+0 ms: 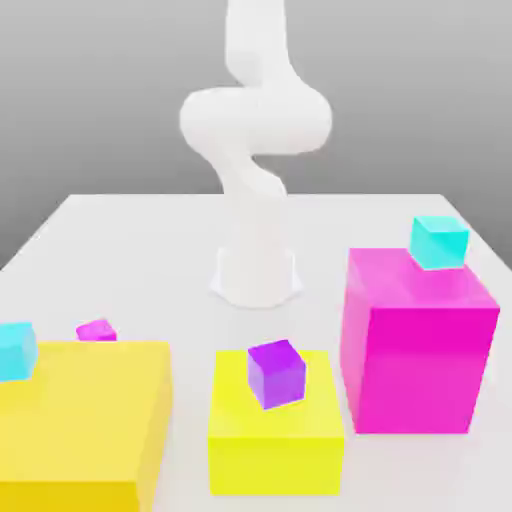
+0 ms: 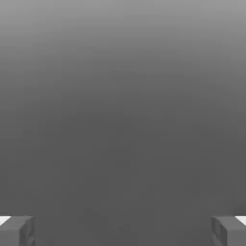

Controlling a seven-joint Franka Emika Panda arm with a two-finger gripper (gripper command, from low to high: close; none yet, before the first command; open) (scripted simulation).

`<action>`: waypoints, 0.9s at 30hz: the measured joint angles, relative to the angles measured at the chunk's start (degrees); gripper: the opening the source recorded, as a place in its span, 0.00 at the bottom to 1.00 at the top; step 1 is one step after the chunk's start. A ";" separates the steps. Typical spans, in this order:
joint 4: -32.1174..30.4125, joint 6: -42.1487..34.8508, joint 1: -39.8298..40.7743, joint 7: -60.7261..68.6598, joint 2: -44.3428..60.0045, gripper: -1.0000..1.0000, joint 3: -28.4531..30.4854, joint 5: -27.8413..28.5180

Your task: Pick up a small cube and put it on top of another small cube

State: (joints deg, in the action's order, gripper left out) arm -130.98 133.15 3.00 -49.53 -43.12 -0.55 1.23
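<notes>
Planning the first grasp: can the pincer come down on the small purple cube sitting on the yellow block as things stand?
Probably yes. The small purple cube sits alone atop the middle yellow block, nothing above or touching it; the tall magenta block stands apart. The pincer is open and empty.

We see the arm's base (image 1: 257, 272) standing mid-table (image 1: 130, 235), toward the back. In front of it are three blocks in a row. The low wide block (image 1: 85, 425) is at the exterior view's left, with a small cube (image 1: 15, 350) on its left edge. A second small cube (image 1: 96, 330) is at its back edge; on it or behind it, we cannot tell. The middle block (image 1: 275, 445) carries a third small cube (image 1: 276, 373). The tall block (image 1: 420, 355) at the right has a fourth small cube (image 1: 438, 242) on its back right corner.
</notes>
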 joint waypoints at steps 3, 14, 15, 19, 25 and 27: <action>-1.62 2.63 5.18 -7.38 3.77 0.50 -0.97 1.00; -11.12 12.74 23.14 -36.84 17.62 0.50 -3.16 3.45; -12.02 13.67 24.67 -39.53 18.89 0.50 -3.21 3.63; -15.64 17.35 30.36 -50.27 23.93 0.50 -2.93 4.36; -21.07 22.92 38.10 -65.74 31.40 0.50 -1.65 4.59; -22.88 24.80 40.19 -70.64 33.85 0.50 -0.78 4.30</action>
State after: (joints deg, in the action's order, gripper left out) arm -153.86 157.94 43.18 -120.17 -9.27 -1.33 5.53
